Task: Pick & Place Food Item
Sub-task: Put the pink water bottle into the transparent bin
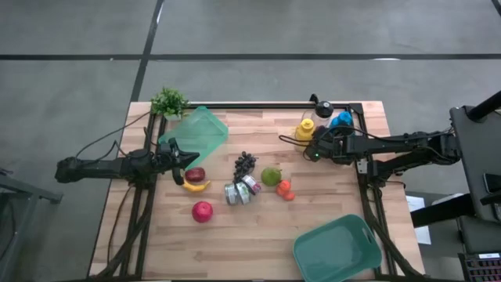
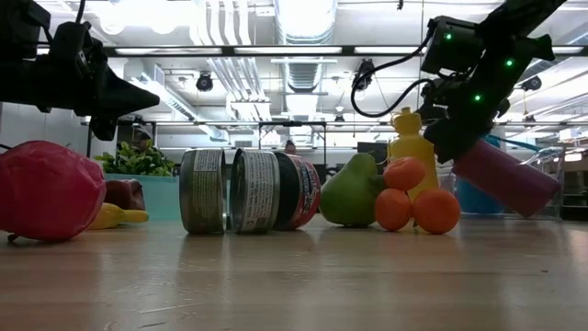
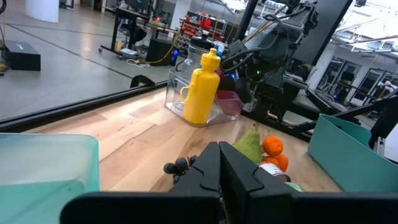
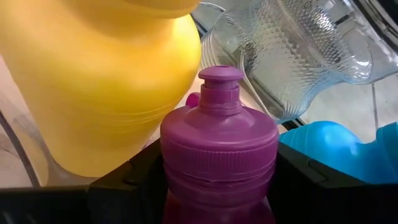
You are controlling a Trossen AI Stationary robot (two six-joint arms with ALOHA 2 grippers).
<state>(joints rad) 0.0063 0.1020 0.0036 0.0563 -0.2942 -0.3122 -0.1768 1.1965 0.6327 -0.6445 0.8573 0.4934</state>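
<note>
A pale, wood-grained tabletop (image 1: 258,235) carries two teal-green bins (image 1: 338,249), a red apple (image 1: 202,211), a yellow banana (image 1: 196,186), dark purple grapes (image 1: 245,162), a green pear (image 1: 271,175) and small orange fruits (image 1: 285,189). A magenta bottle (image 4: 217,162) with a matching cap is held tilted in the right gripper beside a yellow bottle (image 4: 106,81) and a bright blue one (image 4: 329,146).
</note>
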